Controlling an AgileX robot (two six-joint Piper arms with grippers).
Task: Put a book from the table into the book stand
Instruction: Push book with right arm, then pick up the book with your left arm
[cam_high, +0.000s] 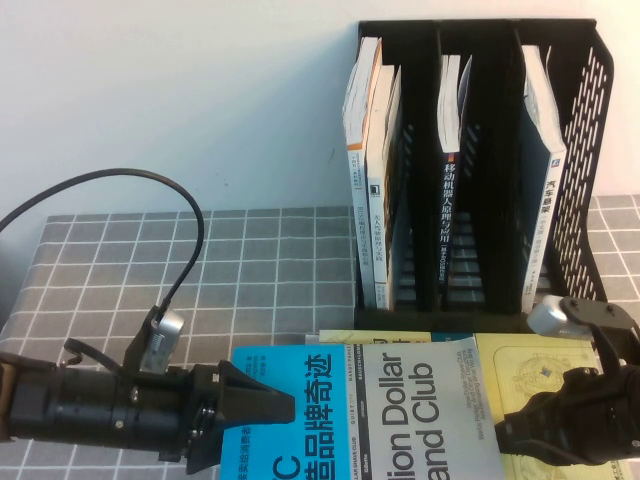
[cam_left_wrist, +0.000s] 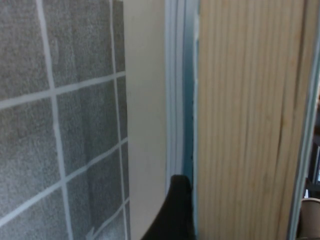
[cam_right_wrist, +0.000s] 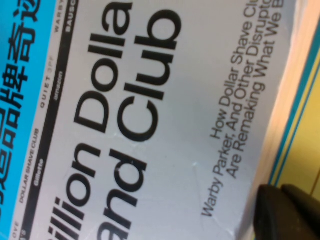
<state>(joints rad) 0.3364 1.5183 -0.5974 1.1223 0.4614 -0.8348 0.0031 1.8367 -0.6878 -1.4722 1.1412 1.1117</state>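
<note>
The book (cam_high: 400, 410), half cyan and half pale grey with "Billion Dollar Brand Club" on it, is at the table's (cam_high: 250, 270) front edge, on top of a yellow-green book (cam_high: 520, 370). My left gripper (cam_high: 270, 405) reaches over its cyan left edge and is shut on it. In the left wrist view one black finger (cam_left_wrist: 177, 215) presses the cover beside the page block (cam_left_wrist: 250, 100). My right gripper (cam_high: 508, 432) is shut and empty, its tips (cam_right_wrist: 287, 212) against the book's (cam_right_wrist: 150, 125) right page edge. The black book stand (cam_high: 590, 150) stands behind.
The stand's left compartment holds white books (cam_high: 370, 150), the middle one a dark book (cam_high: 450, 200), the right one a white-and-blue book (cam_high: 545, 160). A black cable (cam_high: 190, 220) arcs over the left arm. A white wall rises behind the table.
</note>
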